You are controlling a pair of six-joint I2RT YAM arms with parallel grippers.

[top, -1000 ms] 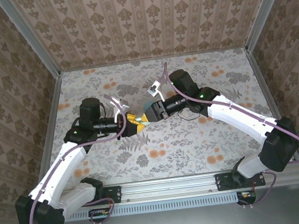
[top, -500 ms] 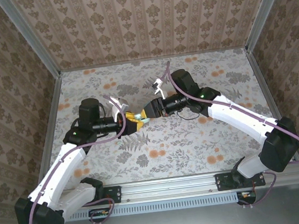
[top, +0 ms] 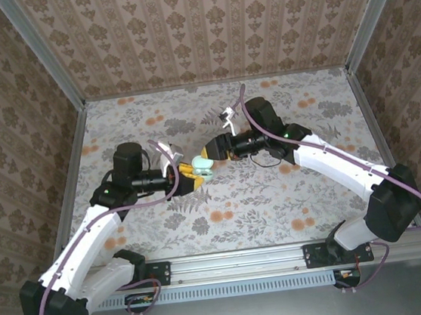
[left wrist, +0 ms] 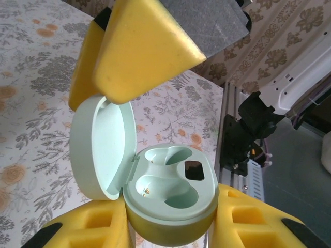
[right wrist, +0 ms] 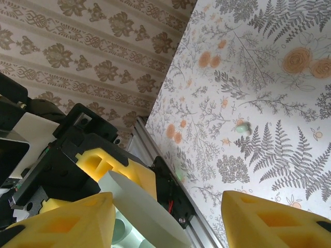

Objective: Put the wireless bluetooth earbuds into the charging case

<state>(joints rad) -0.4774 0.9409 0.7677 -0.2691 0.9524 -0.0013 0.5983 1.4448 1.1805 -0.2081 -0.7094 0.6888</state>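
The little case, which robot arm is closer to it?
Left. The left fingers clamp the case by its base, one on each side. The right fingers stand open up at its raised lid, and one seems to touch the lid's top edge.

no writing, label, brand, number or sign is legible anywhere.

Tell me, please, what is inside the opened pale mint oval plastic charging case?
The pale mint case holds two empty moulded wells and a small dark rectangular opening. The right pincer's yellow foam finger covers the top of the lid's inside.
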